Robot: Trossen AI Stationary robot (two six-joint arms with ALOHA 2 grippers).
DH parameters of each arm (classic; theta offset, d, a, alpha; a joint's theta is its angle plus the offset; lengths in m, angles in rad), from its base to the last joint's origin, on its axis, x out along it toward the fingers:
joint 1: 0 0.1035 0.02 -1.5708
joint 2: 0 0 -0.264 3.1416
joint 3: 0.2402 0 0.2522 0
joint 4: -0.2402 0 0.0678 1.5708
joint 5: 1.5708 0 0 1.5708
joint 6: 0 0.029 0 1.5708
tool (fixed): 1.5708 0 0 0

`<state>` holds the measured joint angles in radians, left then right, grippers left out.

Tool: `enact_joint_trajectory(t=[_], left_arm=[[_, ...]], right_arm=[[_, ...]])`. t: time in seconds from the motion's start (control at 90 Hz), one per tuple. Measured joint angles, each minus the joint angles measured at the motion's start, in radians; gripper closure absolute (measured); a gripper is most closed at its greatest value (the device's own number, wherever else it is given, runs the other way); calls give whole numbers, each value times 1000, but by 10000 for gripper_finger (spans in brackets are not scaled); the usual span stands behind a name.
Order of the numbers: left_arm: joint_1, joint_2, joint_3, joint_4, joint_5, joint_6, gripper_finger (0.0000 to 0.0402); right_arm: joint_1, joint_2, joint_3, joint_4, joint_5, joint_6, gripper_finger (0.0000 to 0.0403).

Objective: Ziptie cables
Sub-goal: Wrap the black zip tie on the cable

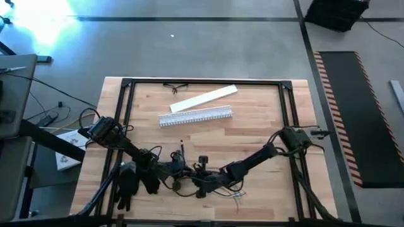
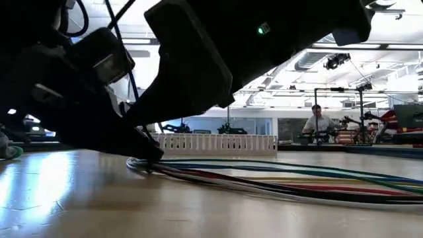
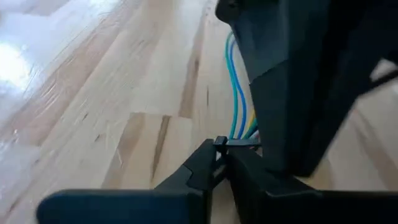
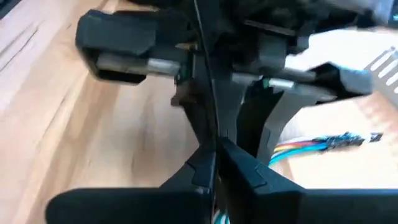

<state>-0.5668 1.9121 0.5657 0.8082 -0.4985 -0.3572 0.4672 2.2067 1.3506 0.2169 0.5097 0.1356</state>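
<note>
The cables (image 2: 277, 177), thin wires in blue, green, yellow, red and white, lie in a flat bundle on the wooden table near its front edge. They also show in the left wrist view (image 3: 236, 106) and the right wrist view (image 4: 298, 147). My left gripper (image 3: 219, 163) and my right gripper (image 4: 215, 163) meet tip to tip over the bundle (image 1: 237, 197) at the table's near middle. Each is shut on a black zip tie (image 4: 204, 68). In the high view my left gripper (image 1: 179, 169) comes from the left and my right gripper (image 1: 203, 179) from the right. My left gripper pinches a small black block on the zip tie (image 3: 220, 142) between its two fingertips, close above the table. A thin strip runs off sideways from the block, across the cables. My right gripper stands close in front. My right gripper pinches the zip tie's thin black strip (image 4: 210, 127) between its two fingertips. The strip runs straight on from the fingers toward my left gripper. The fingers lie low over the table and along the strip.
A long white slotted channel (image 1: 196, 117) and a flat white strip (image 1: 205, 98) lie at the table's far middle. Dark gloves (image 1: 129, 183) sit at the near left. Black frame bars (image 1: 287, 107) border the table. A person (image 2: 318, 123) stands far behind.
</note>
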Motion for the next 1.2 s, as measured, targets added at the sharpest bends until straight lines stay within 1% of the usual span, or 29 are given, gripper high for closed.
enact_joint_trajectory(t=[0.156,0.211,0.289,0.367,0.522,0.733,0.867,0.956,1.078,1.2], left_arm=[[-34,-70,-7,-86,10,59,292],[-61,-102,-7,-103,-13,101,283],[-93,-135,-7,-105,-66,153,282],[-100,-146,-7,-103,-77,180,289],[-79,-117,-6,-91,-32,173,306],[-45,-44,-6,70,36,187,314],[-36,-26,-4,75,44,171,320],[-35,-26,-4,71,54,169,341],[-35,-27,-4,64,79,169,390],[-35,-14,-4,67,98,165,398]], right_arm=[[6,-22,-2,-10,-10,6,403],[6,-27,-2,-10,-14,17,403],[6,-28,-2,-13,-14,24,403],[5,-28,-2,-11,-14,23,403],[5,-29,-2,-3,-13,24,403],[5,-42,-2,6,-12,22,403],[5,-42,-2,5,-13,23,403],[5,-42,-2,10,-13,22,403],[5,-43,-2,13,-16,23,403],[5,-61,-2,11,-23,21,403]])
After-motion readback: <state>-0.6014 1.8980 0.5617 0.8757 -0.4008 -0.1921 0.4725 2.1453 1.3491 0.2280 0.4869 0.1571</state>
